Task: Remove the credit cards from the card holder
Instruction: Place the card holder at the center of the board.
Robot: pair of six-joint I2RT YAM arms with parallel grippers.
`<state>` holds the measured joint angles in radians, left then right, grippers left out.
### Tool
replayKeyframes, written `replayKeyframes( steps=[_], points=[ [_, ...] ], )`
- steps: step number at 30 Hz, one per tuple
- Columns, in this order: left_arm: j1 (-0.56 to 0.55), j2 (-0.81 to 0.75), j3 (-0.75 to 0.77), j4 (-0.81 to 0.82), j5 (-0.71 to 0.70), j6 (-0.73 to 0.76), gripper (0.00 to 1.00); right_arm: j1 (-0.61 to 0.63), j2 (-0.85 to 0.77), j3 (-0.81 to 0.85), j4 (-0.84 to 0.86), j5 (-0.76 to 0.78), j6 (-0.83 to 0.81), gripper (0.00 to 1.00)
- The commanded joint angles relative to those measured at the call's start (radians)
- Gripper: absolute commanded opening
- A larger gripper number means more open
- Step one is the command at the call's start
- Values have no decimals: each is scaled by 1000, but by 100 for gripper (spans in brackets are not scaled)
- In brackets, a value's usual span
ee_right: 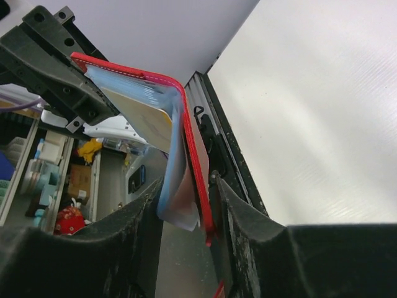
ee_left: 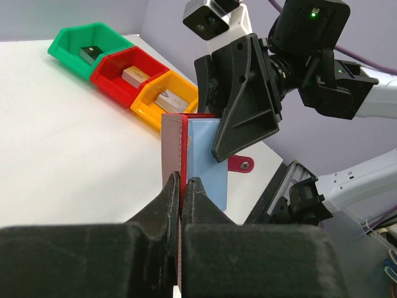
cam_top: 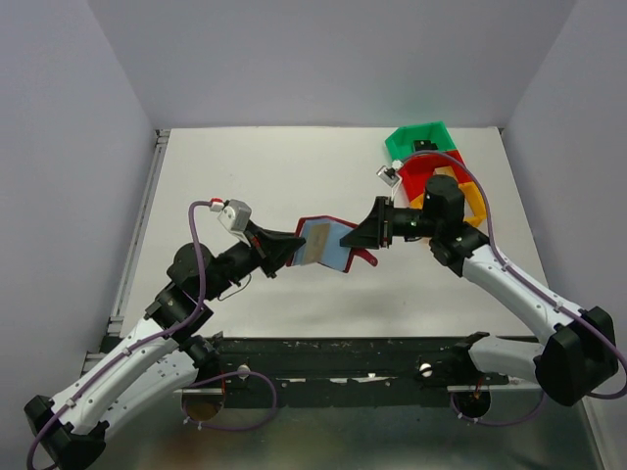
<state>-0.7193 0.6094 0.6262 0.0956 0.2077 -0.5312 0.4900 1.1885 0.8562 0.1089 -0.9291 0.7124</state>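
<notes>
White table (cam_top: 245, 176), green bin (ee_left: 71, 62), red bin (ee_left: 115, 90), orange bin (ee_left: 147, 112), touching in a row at far-right corner

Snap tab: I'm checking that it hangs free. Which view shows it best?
Left wrist: the snap tab shows whole, stud included, sticking out from the card holder. Top external shows only a small red sliver; right wrist hardly shows it.

Bright, even overhead light. Faint soft shadows on table (cam_top: 245, 176) under both arms. White glare beyond right gripper (ee_right: 186, 202). Base of left gripper (ee_left: 183, 183) blurred near lens; card holder (ee_left: 205, 180) at fingertips sharp.
</notes>
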Motion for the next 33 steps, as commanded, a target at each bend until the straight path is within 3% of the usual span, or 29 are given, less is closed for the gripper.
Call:
replayKeyframes(
  steps=[1,9,13,20,23,26,33],
  points=[
    [3,1,-29,85,24,-35,0,10,17,29,-35,-14,-17,39],
    [3,-23,-62,43,-20,-27,0,10,33,60,-141,3,-74,1],
    [4,-80,-79,-46,-123,-7,4,10,57,89,-231,44,-126,0],
    [3,-151,-60,-255,-407,16,49,10,141,153,-377,116,-212,0],
    [4,-184,-49,-344,-536,-7,64,9,178,173,-390,127,-226,0],
    [3,-240,-74,-347,-576,-15,69,10,224,191,-388,125,-229,0],
    [3,-270,-124,-324,-538,-53,69,13,373,233,-359,92,-226,0]
  ],
)
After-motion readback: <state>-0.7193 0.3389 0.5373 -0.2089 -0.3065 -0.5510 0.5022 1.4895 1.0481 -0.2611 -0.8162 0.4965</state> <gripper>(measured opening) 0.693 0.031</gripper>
